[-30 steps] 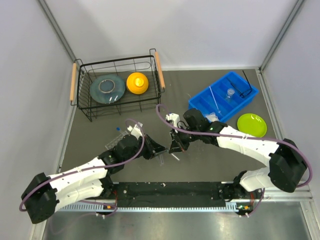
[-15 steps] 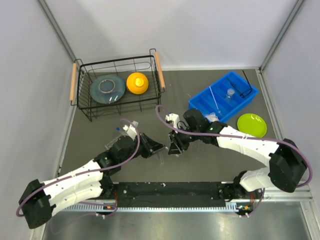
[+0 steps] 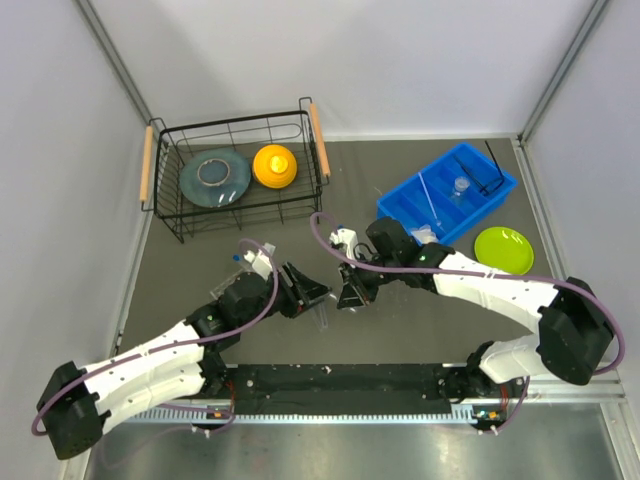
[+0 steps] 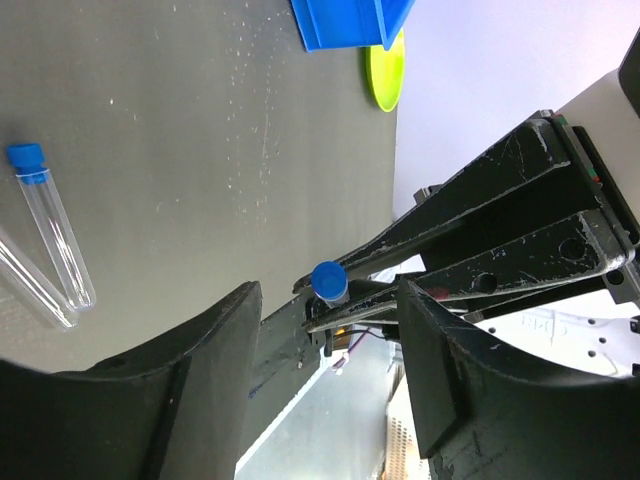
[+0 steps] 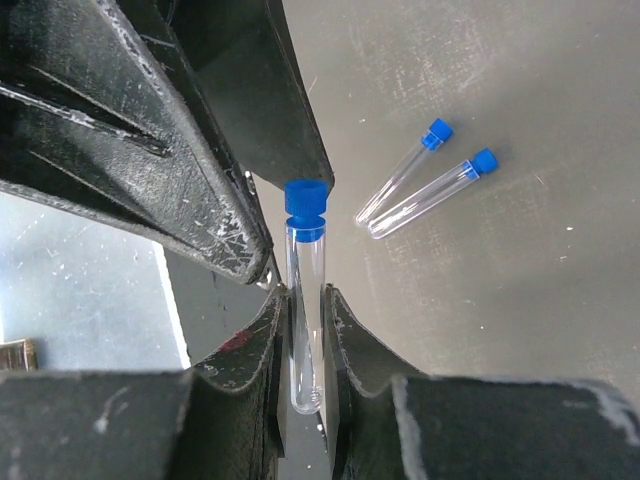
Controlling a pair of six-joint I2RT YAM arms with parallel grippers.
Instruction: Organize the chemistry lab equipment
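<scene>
Holding one capped test tube [image 5: 306, 260] pinched in the right gripper [image 3: 352, 292], mid-counter toward the near edge; left gripper [image 4: 328, 340] gapes wide, empty, facing its cap. We fear the slick tube pivots or drops among two loose tubes [image 5: 425, 180] if the grippers meet off-line.

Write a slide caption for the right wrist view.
Right hand pinching a blue-capped test tube, two more tubes lying on the table.

Clear glossy test tube [image 5: 305, 270], blue plastic cap [image 5: 306, 197], scuffed black right hand [image 5: 303, 320], matt table [image 5: 520, 280]
</scene>
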